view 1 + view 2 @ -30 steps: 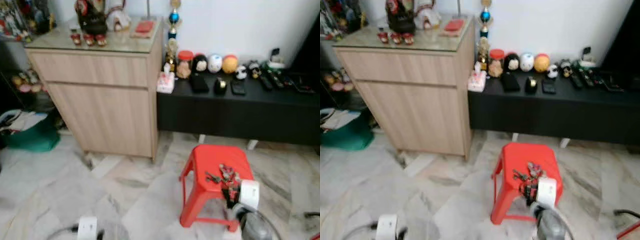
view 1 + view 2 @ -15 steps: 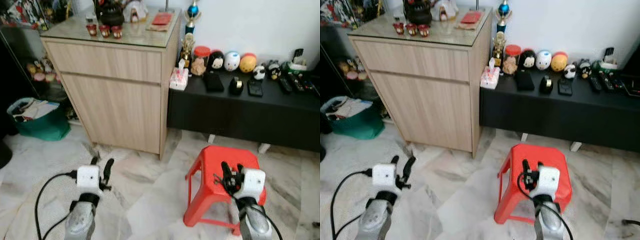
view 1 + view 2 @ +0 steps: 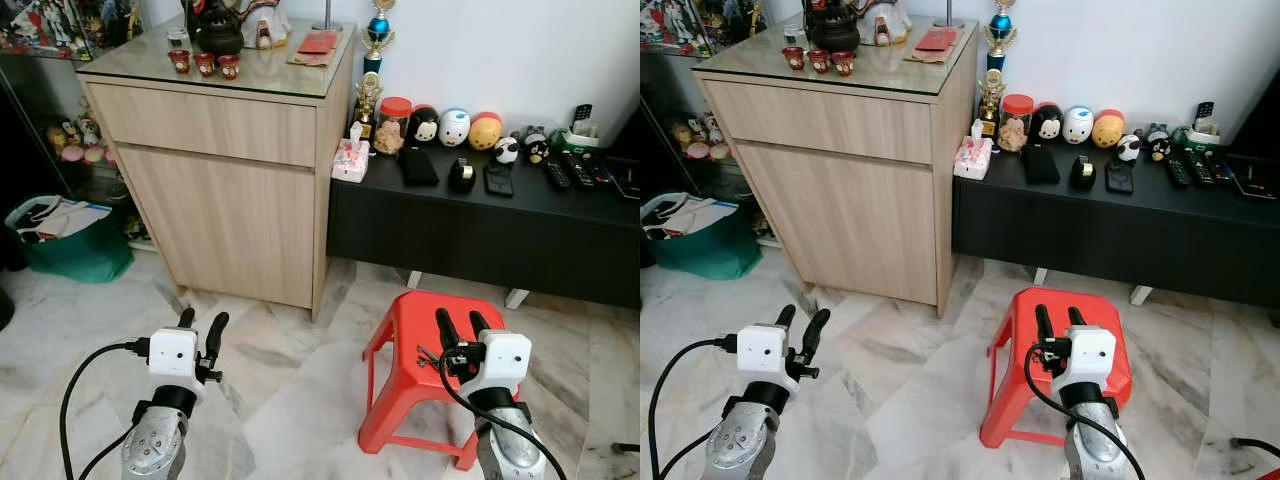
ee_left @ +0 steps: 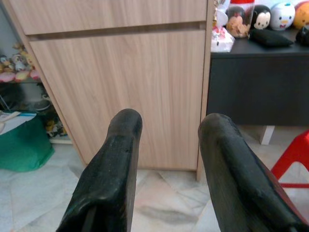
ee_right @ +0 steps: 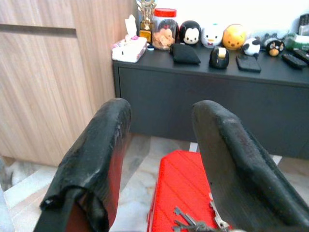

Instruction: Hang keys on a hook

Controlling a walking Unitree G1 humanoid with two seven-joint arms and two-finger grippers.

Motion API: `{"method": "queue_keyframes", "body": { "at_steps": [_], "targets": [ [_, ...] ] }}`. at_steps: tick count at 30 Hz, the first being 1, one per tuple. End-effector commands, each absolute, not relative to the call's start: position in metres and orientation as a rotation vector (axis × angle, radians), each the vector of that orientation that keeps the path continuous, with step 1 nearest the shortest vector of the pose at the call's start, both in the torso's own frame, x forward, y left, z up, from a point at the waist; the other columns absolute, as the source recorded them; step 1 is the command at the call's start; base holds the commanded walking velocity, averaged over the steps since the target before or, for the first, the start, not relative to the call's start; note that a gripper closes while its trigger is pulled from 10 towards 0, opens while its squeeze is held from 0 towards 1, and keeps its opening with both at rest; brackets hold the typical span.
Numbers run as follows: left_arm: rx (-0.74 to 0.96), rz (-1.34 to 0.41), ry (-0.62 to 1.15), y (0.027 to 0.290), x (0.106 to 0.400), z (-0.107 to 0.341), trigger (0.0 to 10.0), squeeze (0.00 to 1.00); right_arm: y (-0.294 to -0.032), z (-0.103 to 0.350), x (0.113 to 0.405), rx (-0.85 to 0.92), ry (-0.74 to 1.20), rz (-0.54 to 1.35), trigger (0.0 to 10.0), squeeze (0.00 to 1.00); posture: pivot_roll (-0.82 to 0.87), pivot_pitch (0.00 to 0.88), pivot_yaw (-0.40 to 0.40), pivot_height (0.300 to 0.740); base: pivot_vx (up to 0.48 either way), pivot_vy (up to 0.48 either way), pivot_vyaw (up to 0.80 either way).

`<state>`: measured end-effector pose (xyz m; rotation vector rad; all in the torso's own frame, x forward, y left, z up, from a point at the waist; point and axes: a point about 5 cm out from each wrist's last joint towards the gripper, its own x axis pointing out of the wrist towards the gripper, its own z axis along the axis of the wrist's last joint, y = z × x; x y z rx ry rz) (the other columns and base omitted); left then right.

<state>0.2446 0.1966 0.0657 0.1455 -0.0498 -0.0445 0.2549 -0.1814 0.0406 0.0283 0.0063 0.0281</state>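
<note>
A bunch of keys (image 5: 192, 223) lies on the seat of a red plastic stool (image 3: 412, 322) on the marble floor; in the left eye view they are mostly hidden behind my right gripper, with a bit of the keys (image 3: 429, 353) peeking out at its left. My right gripper (image 3: 458, 318) is raised over the stool, fingers pointing forward and open, holding nothing. My left gripper (image 3: 203, 319) is up over bare floor at the left, also open and holding nothing, facing the wooden cabinet (image 4: 120, 72).
A light wood cabinet (image 3: 225, 160) with a teapot and cups on top stands at the back left. A low black bench (image 3: 500, 225) with toys, remotes and a tissue box runs along the white wall. A green bag (image 3: 70, 250) sits far left.
The camera has shifted and sharpened. Both arms have come up from the bottom edge, so both grippers now point level ahead; the right one covers most of the keys on the stool.
</note>
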Motion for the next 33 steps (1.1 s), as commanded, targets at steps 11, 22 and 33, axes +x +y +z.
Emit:
{"method": "queue_keyframes", "body": {
  "at_steps": [11, 22, 33],
  "targets": [
    [0.142, -0.031, -0.018, 0.192, 0.248, 0.066, 10.0, 0.00, -0.193, 0.046, 0.254, 0.053, 0.041, -0.037, 10.0, 0.00, -0.01, 0.000, -0.061, 0.740, 0.000, 0.000, 0.00],
    [0.136, -0.022, -0.026, 0.195, 0.251, 0.070, 10.0, 0.00, -0.195, 0.049, 0.258, 0.049, 0.046, -0.053, 10.0, 0.00, 0.00, 0.000, -0.060, 0.740, 0.177, 0.000, -0.29],
    [0.124, -0.019, -0.030, 0.190, 0.252, 0.071, 10.0, 0.00, -0.192, 0.050, 0.263, 0.053, 0.060, -0.035, 10.0, 0.00, 0.00, 0.000, -0.073, 0.740, 0.315, 0.000, 0.00]
  ]
}}
